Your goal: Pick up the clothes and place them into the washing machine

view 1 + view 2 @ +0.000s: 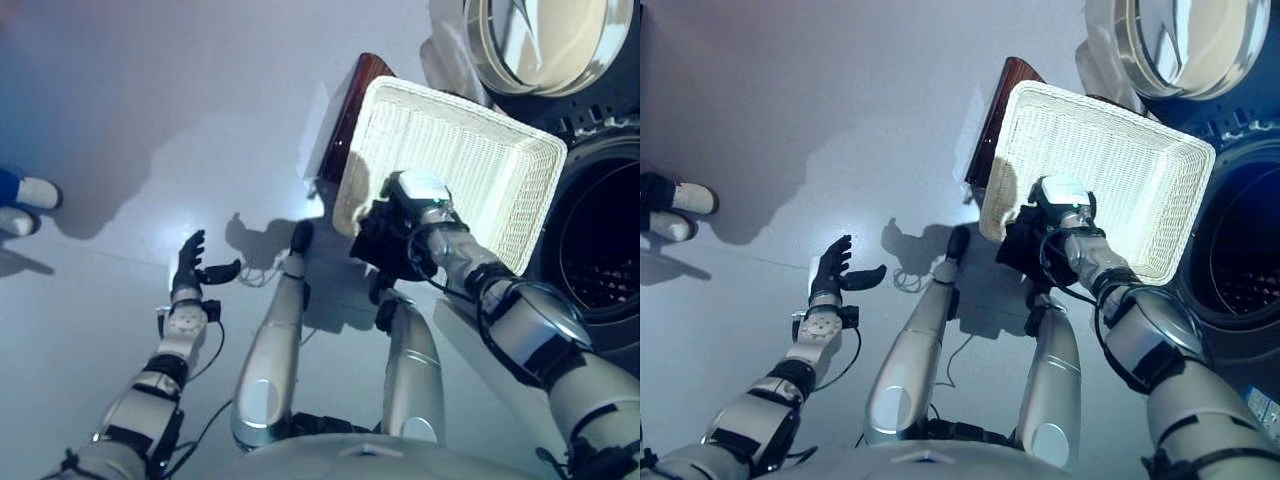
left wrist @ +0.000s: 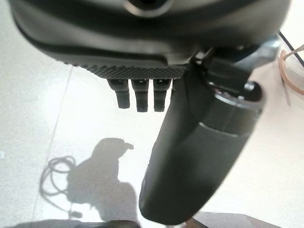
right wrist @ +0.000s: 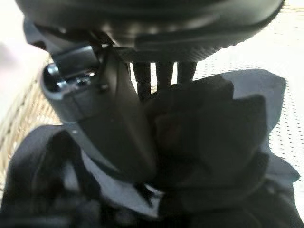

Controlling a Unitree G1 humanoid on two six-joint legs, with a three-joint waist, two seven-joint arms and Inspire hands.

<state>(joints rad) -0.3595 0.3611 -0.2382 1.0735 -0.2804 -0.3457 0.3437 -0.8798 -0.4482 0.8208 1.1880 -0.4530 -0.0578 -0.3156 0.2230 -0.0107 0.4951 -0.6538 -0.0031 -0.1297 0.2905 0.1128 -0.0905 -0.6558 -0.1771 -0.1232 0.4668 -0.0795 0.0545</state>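
The right hand's (image 1: 392,240) fingers and thumb are closing on a bunch of dark clothes (image 3: 209,142) at the near-left rim of the white wicker basket (image 1: 470,150) (beside the washing machine (image 1: 600,240)), while the left hand (image 1: 190,268) hangs splayed, empty, over the floor (image 1: 150,120).

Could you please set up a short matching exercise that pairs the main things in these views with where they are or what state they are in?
Things:
1. left robot hand
2. right robot hand
3. white basket
4. washing machine door

States:
A. swung open above the drum
B. fingers straight, holding nothing, over the floor
C. standing on a dark wooden stand beside the washer
D. closing on dark clothes at the basket's near edge

Pairs: 1-B, 2-D, 3-C, 4-A
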